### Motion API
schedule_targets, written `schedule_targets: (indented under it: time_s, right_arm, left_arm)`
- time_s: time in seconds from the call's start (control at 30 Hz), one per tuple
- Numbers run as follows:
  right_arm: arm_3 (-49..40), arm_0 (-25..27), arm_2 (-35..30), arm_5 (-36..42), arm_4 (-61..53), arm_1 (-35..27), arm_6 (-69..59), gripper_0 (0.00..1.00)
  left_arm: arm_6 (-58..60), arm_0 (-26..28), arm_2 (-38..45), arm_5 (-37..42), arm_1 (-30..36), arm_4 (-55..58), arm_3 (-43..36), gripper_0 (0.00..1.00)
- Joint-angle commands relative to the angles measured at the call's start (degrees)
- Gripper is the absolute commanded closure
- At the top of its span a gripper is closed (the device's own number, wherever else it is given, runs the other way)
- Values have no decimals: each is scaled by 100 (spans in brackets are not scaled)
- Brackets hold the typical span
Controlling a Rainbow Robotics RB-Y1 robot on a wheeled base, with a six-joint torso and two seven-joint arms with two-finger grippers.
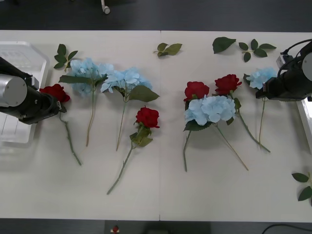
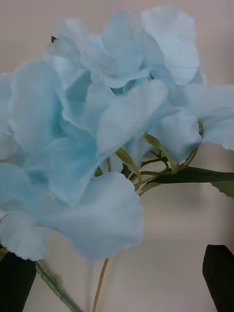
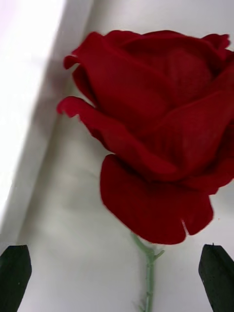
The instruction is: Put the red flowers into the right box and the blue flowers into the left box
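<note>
Two open claws, two flowers

The left gripper [image 3: 117, 278] hung open over a red rose [image 1: 55, 92] at nine o'clock; the right gripper [image 2: 117, 278] open over a blue hydrangea [image 1: 261, 76] at three. Both looked light and soft; the thin stems seemed best to pinch.

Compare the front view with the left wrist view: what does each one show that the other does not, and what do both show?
Front view alone: the whole table, both boxes at its edges, left box and right box, three more roses, the blue flowers, loose leaves, and the right gripper at the far-right hydrangea.

Left wrist view alone: the left gripper with its black fingers open, one on each side of the thin green stem below the bloom.

Both: the leftmost rose lying on the table beside the left box.
</note>
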Motion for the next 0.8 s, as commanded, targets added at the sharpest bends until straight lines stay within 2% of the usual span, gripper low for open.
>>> schedule_targets:
  time_s: [0.03,0.8]
  right_arm:
    - [276,-95,-112,-125,108,252,-79,0]
    - [1164,-68,-112,-301,310,937,18,0]
  left_arm:
    - [179,-207,86,41,-42,-67,-17,0]
    - [285,-242,77,173,-552,-507,150,0]
